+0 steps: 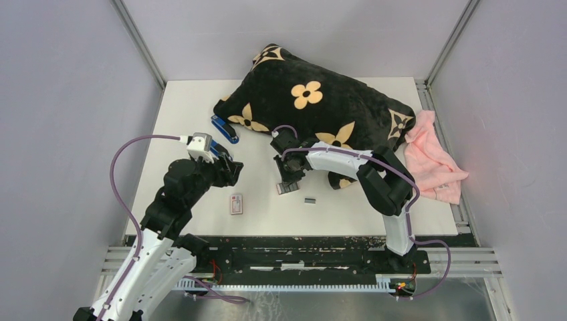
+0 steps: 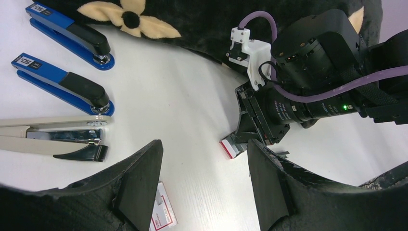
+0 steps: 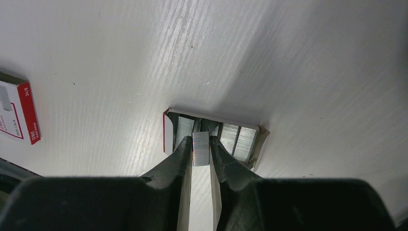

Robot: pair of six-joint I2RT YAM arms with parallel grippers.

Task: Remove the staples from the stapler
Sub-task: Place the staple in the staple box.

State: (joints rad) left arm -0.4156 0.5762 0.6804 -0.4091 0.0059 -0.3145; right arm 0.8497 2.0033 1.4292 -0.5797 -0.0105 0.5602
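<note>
A staple strip [image 3: 201, 154] is pinched between the nearly closed fingers of the right gripper [image 3: 200, 142], directly above an open box [image 3: 166, 132] in which further rows of staples are packed. Whether the strip is clear of those rows cannot be told. Seen from above, the open box sits on the table [image 1: 374, 200] just short of its centre, toward 6 o'clock, and a loose strip [image 1: 309, 200] lies on the bare surface at 4 o'clock of it, close by but apart. A closed box [image 1: 236, 203], white and red, is found at 8 o'clock of the table. The left gripper [image 2: 203, 144] is held at 9 o'clock of the right one, its fingers spread wide with nothing between them. In the left wrist view a beige stapler [image 2: 53, 136] is seen at 9 o'clock, shut, with the side of its metal rail showing. A blue stapler [image 2: 62, 84] lies just beyond it at 10 o'clock, and a second blue stapler [image 2: 67, 31] at 11 o'clock, both shut. The far side of the table, at 12 o'clock, is covered by a black pillow [image 1: 314, 100], and a pink cloth [image 1: 434, 160] is bunched at 3 o'clock.
</note>
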